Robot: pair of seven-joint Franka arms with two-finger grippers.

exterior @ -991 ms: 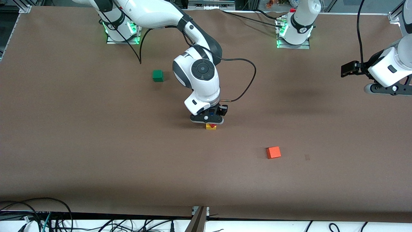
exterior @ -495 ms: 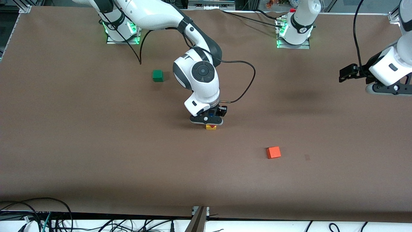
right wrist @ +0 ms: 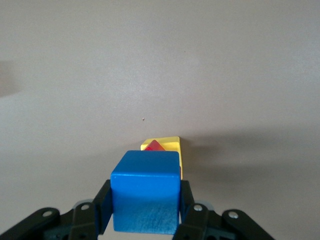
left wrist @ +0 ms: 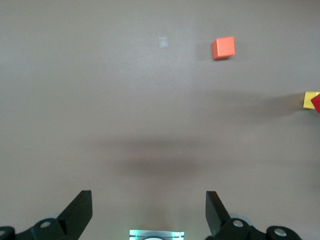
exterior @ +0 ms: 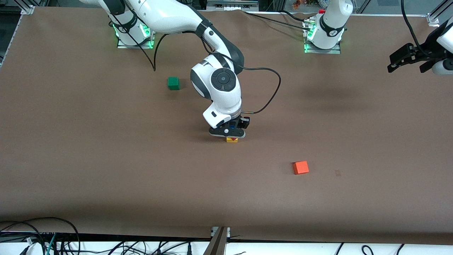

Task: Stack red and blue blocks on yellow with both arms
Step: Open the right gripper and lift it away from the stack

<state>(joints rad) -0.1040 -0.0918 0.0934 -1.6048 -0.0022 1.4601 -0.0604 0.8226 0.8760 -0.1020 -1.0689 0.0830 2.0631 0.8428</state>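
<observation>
Blue block (right wrist: 145, 192) sits clamped between the fingers of the right gripper (exterior: 229, 129), which hangs directly over the two-cube stack near the middle of the table (exterior: 70, 159). Below it the red block (right wrist: 155, 146) already rests on the yellow cube (right wrist: 172, 146), turned cornerwise to it, so the red top face is a diamond under the square blue one. The coming move looks like opening the fingers to let go of the blue block, already down on the stack; the blue block seems to sit slightly off the stack's centre in the right wrist view, which matters for a clean release. The left gripper (left wrist: 148, 214), jaws spread wide and holding nothing, waits high near the table's edge at the left arm's end. An orange-red cube (exterior: 300, 167) and a green cube (exterior: 173, 83) lie apart, unused. No containers are present.
</observation>
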